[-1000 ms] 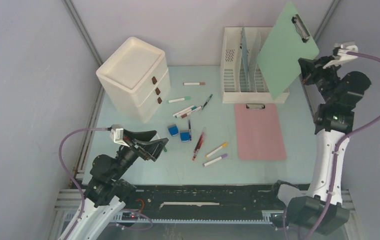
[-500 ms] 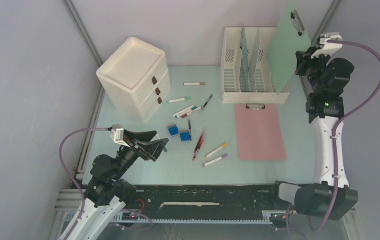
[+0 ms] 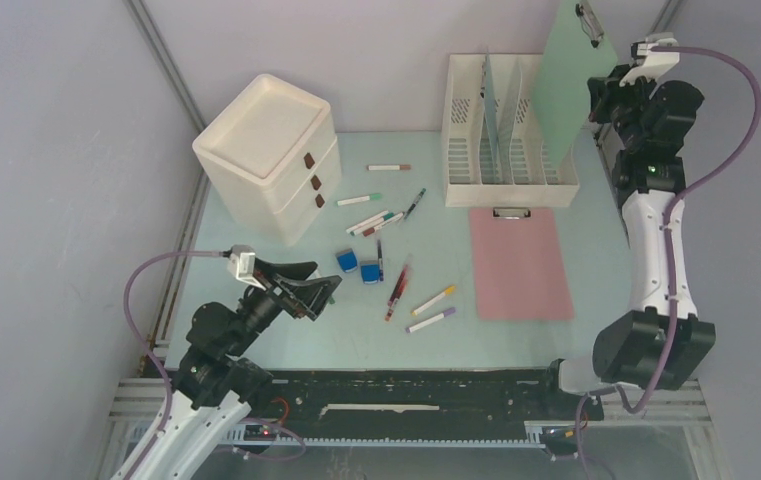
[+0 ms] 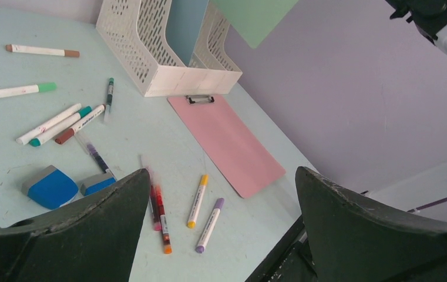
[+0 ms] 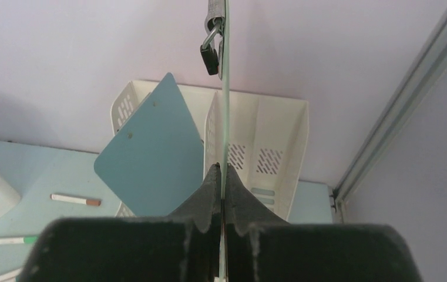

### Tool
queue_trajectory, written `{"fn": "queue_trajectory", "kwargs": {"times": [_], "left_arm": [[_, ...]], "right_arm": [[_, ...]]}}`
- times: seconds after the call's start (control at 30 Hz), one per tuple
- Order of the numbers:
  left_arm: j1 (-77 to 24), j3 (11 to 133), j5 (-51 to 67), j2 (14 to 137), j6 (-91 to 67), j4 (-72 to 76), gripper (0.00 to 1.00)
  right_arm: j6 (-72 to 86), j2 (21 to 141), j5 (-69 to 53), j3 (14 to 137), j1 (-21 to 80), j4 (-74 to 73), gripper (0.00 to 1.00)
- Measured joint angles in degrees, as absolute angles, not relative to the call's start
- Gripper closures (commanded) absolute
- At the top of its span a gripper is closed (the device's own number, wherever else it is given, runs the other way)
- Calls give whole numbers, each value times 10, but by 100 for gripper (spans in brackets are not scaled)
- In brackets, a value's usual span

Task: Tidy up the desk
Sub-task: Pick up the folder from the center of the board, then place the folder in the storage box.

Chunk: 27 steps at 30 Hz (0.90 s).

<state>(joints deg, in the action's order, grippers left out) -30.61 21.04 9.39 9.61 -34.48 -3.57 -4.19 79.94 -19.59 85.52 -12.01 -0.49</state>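
— Starting with the desk [image 3: 476,345]?
— Lying flat and pale mint under everything. Littered mid-way with markers [image 3: 377,220] and two blue erasers [image 3: 347,261].
— And just changed?
— Far right corner. Green clipboard [image 3: 566,90] turned a little, its broad face still showing at a slant, clip end up. Carried over the right-hand slots of the file rack [image 3: 511,196], lower corner above it, not yet in.
— Held how?
— Pinched along its edge by the right gripper [image 5: 221,182], fingers closed narrow on the board.
— Meaning?
— Probably lining up to drop in beside the blue clipboard [image 3: 489,110] already standing there. Pink clipboard [image 3: 519,262] lying flat before the rack, not yet filed.
— Left side?
— Left gripper [image 3: 318,290] spread wide, empty, nudged slightly toward the markers. Nothing touched.
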Motion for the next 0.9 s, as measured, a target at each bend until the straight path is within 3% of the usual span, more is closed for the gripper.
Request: {"fn": "queue_trajectory", "kwargs": {"times": [0.43,0.9], "left_arm": [[-306,210,111,137,-345,-32,0],[-306,204,187,194,-356,55,0]], "right_arm": [[17,921,-306,867,-130,156,100],[74,975,-352,750,-171,293,100]]}}
